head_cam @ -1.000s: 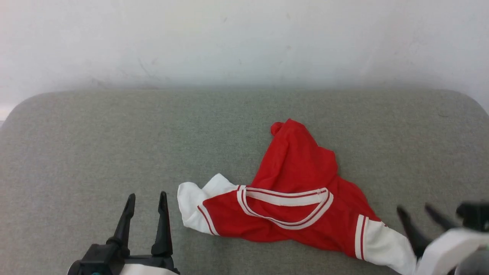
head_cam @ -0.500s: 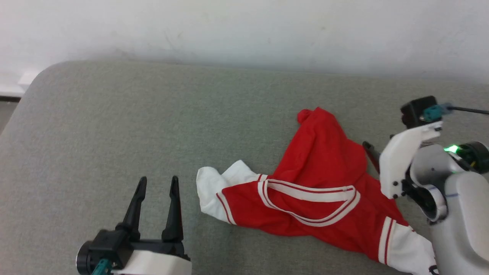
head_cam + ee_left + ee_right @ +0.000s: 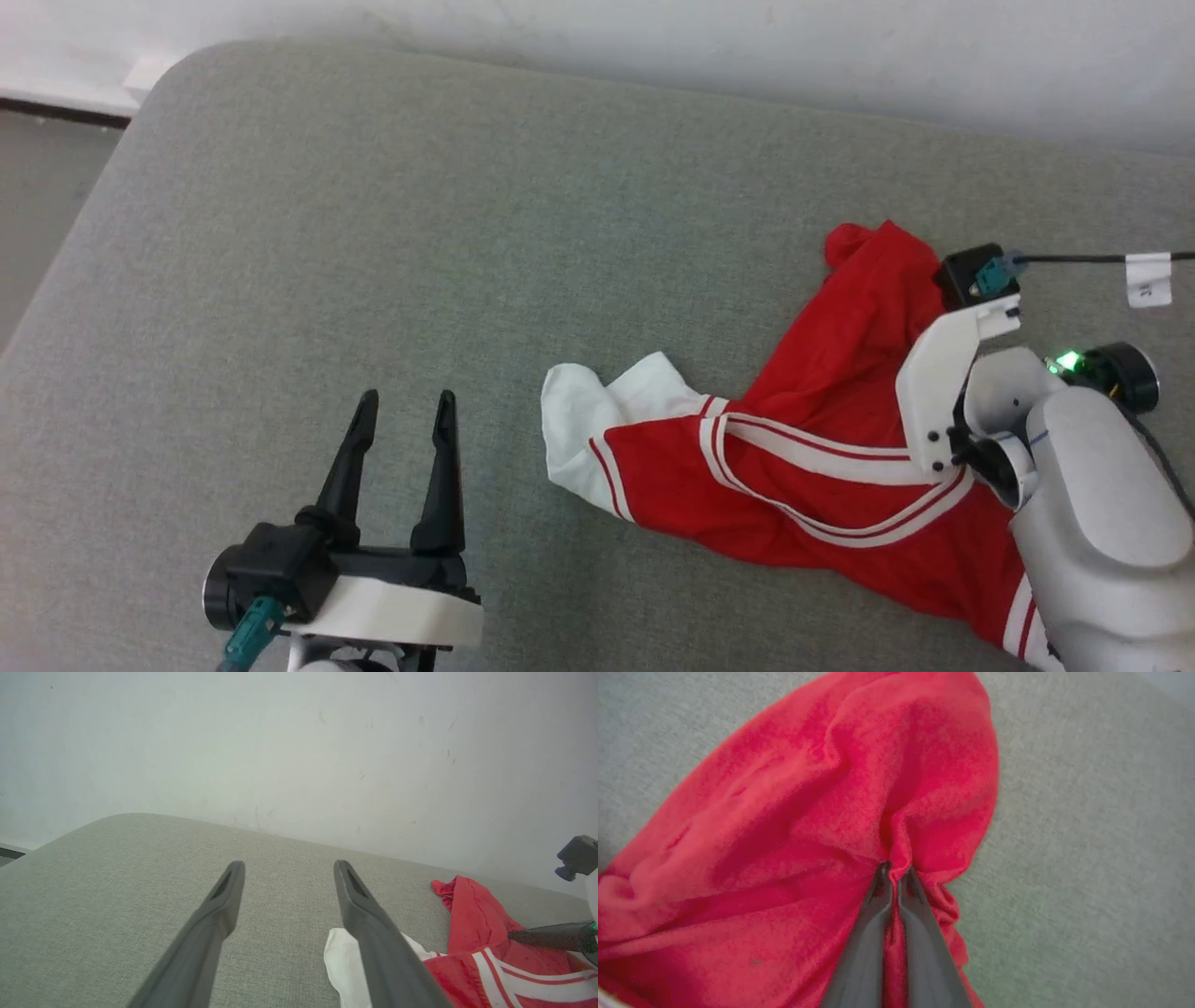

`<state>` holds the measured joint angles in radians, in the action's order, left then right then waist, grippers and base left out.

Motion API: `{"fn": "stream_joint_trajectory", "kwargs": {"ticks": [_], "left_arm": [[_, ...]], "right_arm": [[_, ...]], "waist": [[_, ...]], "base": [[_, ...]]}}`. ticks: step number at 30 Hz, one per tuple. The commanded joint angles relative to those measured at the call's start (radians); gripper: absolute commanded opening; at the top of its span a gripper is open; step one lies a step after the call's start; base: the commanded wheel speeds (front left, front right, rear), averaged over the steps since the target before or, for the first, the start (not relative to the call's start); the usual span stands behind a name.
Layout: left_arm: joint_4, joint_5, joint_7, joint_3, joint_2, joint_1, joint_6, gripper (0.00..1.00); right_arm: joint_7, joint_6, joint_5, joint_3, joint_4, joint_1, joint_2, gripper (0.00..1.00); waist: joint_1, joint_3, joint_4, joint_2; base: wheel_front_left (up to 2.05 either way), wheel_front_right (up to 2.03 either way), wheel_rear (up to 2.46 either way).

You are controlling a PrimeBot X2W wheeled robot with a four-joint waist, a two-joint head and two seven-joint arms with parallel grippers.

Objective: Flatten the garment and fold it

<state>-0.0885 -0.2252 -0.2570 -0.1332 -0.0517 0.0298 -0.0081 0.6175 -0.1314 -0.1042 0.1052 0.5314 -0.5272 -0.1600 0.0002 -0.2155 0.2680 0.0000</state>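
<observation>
Grey cushion (image 3: 373, 233) is sitting against a white wall (image 3: 840, 56) and carrying everything.

Near edge, left of centre: the left end effector (image 3: 408, 399) is hovering over bare cushion with its fingers spread wide, gripping nothing and pointing toward the far edge. In the head view it's sitting near the garment but apart from it.

Right half of the cushion: the garment (image 3: 850, 373) is lying crumpled, not flat. One white sleeve end (image 3: 583, 420) is pointing toward the cushion's middle. The striped collar band (image 3: 812, 448) is facing up behind it. The red body is bunching into a ridge running toward the far edge, well in from the right edge. The other sleeve is disappearing under the right arm (image 3: 1074, 485) at the near right corner.

Farther in: the right end effector (image 3: 895, 870) is pinching a fold of the red body. The wrist view shows its jaws nearly closed, with cloth puckering between the tips. I can't tell how many layers it's holding.

Step, as I'm reading it: we're at the flatten stage and no fold is started. The right side is gripping, the left is idling.

Next move is probably calling for:
- Right pulling the pinched fold up and out toward the far right corner to unroll the ridge.
- Left closing on the near sleeve or shoulder to anchor it, otherwise the whole garment is likely sliding along.
- Checking that the hem is coming free and not doubling under.
</observation>
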Motion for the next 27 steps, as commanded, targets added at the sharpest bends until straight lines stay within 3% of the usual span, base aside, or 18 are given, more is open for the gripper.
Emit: {"fn": "stream_joint_trajectory", "kwargs": {"ticks": [1,11,20,21,22,23,27], "left_arm": [[0.003,-0.005,-0.005,-0.001,0.001,-0.016,0.0,1.0],[-0.005,-0.026,-0.005,-0.01,0.001,-0.031,0.009,1.0],[0.011,-0.059,-0.005,-0.058,0.001,-0.081,0.011,1.0],[0.013,-0.061,-0.005,-0.062,0.001,-0.086,0.011,1.0],[0.015,-0.063,-0.005,-0.064,0.001,-0.09,0.012,1.0],[0.017,-0.064,-0.005,-0.066,0.001,-0.093,0.013,1.0],[0.024,-0.061,-0.005,-0.062,0.001,-0.1,0.017,1.0]], "right_arm": [[-0.021,0.001,-0.001,0.014,0.006,-0.021,-0.007,0.0],[-0.103,0.001,-0.06,0.198,-0.103,-0.341,-0.097,0.0],[-0.115,0.001,0.01,0.172,0.12,-0.421,-0.074,0.01],[-0.119,0.001,0.019,0.164,0.148,-0.416,-0.068,0.29],[-0.127,0.001,0.028,0.152,0.174,-0.412,-0.062,0.93],[-0.135,0.001,0.035,0.14,0.196,-0.412,-0.054,1.0],[-0.201,0.001,0.041,0.131,0.237,-0.425,-0.027,1.0]], "waist": [[-0.0002,-0.013,0.014,0.0],[-0.0002,-0.043,0.033,0.0],[-0.0002,-0.117,0.107,0.0],[-0.0002,-0.121,0.112,0.0],[-0.0002,-0.124,0.115,0.0],[-0.0002,-0.126,0.116,0.0],[-0.0002,-0.116,0.105,0.0]], "base": [[0.0,0.0,0.0],[0.0,0.0,0.0],[0.0,0.0,0.0],[0.0,0.0,0.0],[0.0,0.0,0.0],[0.0,0.0,0.0],[0.0,0.0,0.0]]}}
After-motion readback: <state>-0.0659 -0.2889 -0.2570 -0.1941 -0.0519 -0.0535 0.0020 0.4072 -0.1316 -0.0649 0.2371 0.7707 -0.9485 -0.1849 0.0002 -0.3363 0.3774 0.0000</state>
